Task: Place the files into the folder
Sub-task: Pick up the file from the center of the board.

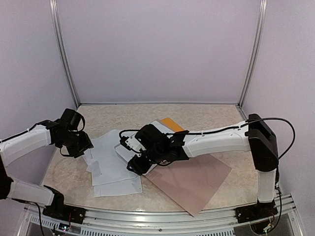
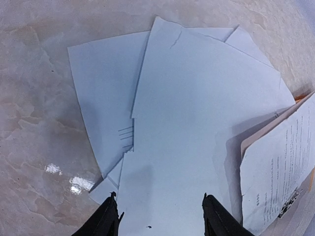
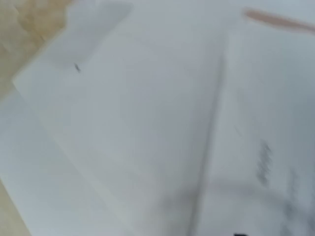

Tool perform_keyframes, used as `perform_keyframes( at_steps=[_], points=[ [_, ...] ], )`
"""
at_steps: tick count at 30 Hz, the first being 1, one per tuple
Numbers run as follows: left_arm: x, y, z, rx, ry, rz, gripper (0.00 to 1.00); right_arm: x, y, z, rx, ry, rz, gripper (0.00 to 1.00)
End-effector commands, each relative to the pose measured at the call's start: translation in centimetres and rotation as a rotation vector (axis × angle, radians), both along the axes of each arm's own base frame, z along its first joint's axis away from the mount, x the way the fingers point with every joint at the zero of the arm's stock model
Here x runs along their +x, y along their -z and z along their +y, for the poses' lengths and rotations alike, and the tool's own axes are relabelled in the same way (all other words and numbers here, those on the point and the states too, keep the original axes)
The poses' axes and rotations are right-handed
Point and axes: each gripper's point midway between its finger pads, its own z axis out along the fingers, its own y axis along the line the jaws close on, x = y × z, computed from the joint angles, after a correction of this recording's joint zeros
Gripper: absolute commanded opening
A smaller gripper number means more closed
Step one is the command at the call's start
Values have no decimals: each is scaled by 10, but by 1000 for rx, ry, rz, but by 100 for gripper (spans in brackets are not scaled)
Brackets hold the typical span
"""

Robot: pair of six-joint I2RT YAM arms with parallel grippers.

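Sheets [image 2: 197, 123] fanned loose on bench [image 2: 34, 98], touching the folder [image 1: 173, 124] edge | my left jaws apart, empty, above them | my right jaws over folder page, grip I cannot tell | best: nudge stack flat sideways, watch curled corners.

White files [image 1: 110, 169] lying fanned on the marbled counter [image 1: 211, 115], right arm [image 1: 216, 140] reaching across them — hiding most of the orange folder [image 1: 173, 123], pinkish-brown board [image 1: 194, 179] lying just beside, left arm [image 1: 24, 142] hanging nearby.
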Motion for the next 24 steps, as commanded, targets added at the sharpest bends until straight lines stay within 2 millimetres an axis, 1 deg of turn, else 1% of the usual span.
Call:
perform_keyframes(
  at_steps=[1,3,4,7,8,9,11,13,18,24],
  points=[
    [11,16,15,-41,42,70,55,-7,16,32,25,-94,54,63],
    [25,19,19,-49,38,73,55,-6,20,42,38,-100,72,62],
    [31,27,20,-51,39,95,54,-5,23,45,41,-100,77,61],
    [51,35,15,-86,54,97,53,-4,33,52,39,-99,94,60],
    [57,43,13,-94,57,112,53,-3,37,53,37,-94,96,60],
    [64,44,12,-98,58,108,52,-2,41,54,34,-92,99,59],
    [71,55,13,-93,54,124,51,0,47,55,33,-89,106,58],
    [78,59,15,-86,48,117,51,2,54,54,27,-82,118,57],
    [86,69,23,-57,38,131,51,4,70,46,9,-66,146,55],
    [88,80,28,-64,34,150,51,6,81,40,2,-50,171,52]
  ],
)
